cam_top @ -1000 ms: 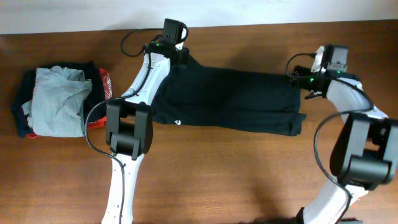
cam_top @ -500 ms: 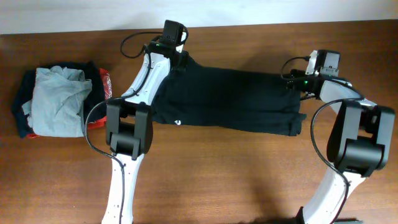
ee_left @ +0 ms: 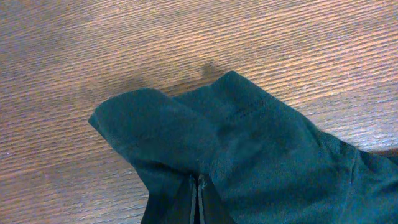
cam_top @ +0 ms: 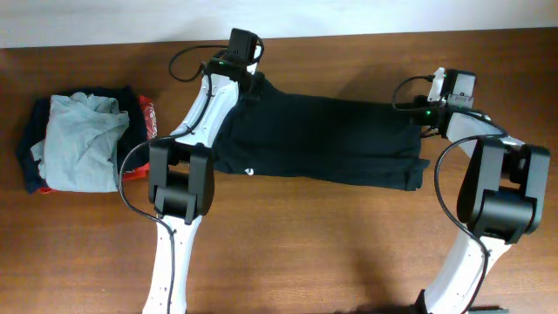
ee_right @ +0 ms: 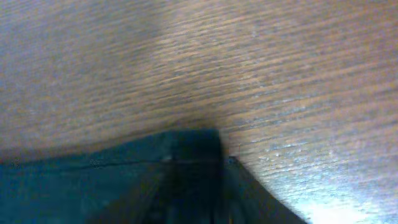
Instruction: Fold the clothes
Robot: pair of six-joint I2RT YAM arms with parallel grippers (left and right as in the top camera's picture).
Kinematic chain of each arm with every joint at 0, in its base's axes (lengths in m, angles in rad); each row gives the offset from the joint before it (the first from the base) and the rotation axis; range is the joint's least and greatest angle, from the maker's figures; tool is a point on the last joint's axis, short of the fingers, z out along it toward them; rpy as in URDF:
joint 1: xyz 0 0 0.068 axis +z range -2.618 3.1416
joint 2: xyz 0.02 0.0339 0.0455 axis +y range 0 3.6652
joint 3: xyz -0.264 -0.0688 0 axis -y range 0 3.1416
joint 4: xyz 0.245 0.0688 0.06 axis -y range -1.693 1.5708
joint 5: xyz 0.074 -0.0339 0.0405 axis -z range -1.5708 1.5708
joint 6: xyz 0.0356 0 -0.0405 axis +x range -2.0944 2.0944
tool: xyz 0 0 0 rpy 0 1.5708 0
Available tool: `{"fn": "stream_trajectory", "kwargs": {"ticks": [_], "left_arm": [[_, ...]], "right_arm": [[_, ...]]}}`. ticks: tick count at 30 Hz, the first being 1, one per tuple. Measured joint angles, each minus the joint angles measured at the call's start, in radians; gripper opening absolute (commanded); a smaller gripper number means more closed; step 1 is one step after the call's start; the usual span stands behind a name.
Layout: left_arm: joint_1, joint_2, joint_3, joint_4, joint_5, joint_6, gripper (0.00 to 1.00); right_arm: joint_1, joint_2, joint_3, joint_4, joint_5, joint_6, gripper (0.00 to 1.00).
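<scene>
Folding is looking barely begun: the black T-shirt [cam_top: 323, 139] is lying flat as a long band across the far side of the table [cam_top: 331, 253]. I'm pinching its far left corner in the left gripper [ee_left: 198, 190], jaws pressed together. The right gripper [ee_right: 189, 171] is sitting at the far right corner; I cannot tell whether it's gripping.

I have the T-shirt [cam_top: 323, 139] spread across the middle of the table [cam_top: 349, 253], left gripper [cam_top: 253, 87] at its far left corner, right gripper [cam_top: 421, 115] at its far right corner. A pile of clothes [cam_top: 83, 144] lies well apart on the left.
</scene>
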Motion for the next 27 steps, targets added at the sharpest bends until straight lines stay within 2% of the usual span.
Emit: {"fn": "stream_trajectory", "kwargs": {"ticks": [2,5,10,19,23,27], "left_arm": [[0.0,0.0,0.0,-0.001,0.0,0.0,0.0],[0.0,0.0,0.0,-0.002,0.0,0.0,0.0],[0.002,0.0,0.011,-0.034,0.0,0.0,0.01],[0.013,0.01,0.209,-0.256,-0.004,0.0,0.0],[0.019,0.01,0.285,-0.38,-0.007,0.0,0.01],[0.024,0.01,0.296,-0.484,-0.009,0.0,0.01]], "right_arm": [[0.0,0.001,0.0,0.0,-0.011,0.002,0.04],[0.0,0.001,0.005,-0.009,-0.023,0.003,0.04],[0.0,0.001,0.088,-0.174,-0.029,0.002,0.04],[0.0,0.002,0.481,-0.706,-0.033,-0.003,0.04],[0.0,0.0,0.57,-0.906,-0.033,-0.003,0.04],[0.0,0.0,0.588,-1.051,-0.037,-0.001,0.04]]}}
